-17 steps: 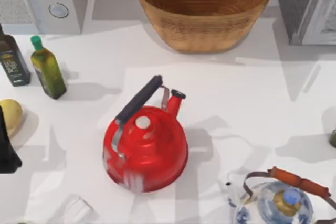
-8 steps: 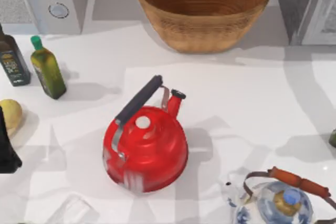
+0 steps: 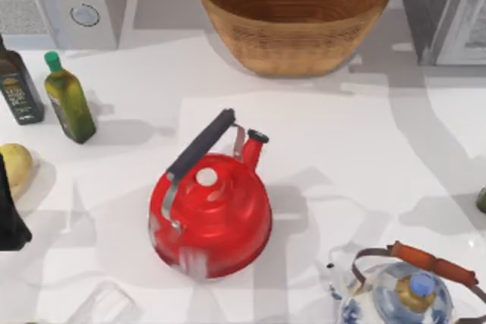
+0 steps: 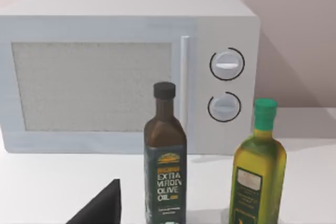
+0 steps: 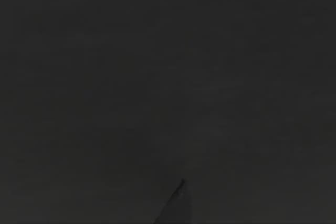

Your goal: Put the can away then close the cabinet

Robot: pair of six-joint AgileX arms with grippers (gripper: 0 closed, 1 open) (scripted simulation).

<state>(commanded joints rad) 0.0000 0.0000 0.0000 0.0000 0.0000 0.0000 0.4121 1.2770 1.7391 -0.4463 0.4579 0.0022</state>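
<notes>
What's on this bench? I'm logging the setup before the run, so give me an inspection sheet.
Surface: white table, crossed by shadows.
Job's things: grey cabinet-like unit, right rear corner.
Clutter: red kettle at centre; wicker basket at rear; blue-and-white teapot front right; dark olive oil bottle beside green-capped oil bottle; yellow rounded item at left edge.
End effectors: left end effector faces the two bottles; right wrist view is dark.
Cables: nothing seen.
Surroundings: microwave, rear left.

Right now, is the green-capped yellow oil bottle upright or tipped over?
Upright. The green-capped yellow oil bottle stands cap-up on the white table, beside the dark olive oil bottle.
</notes>
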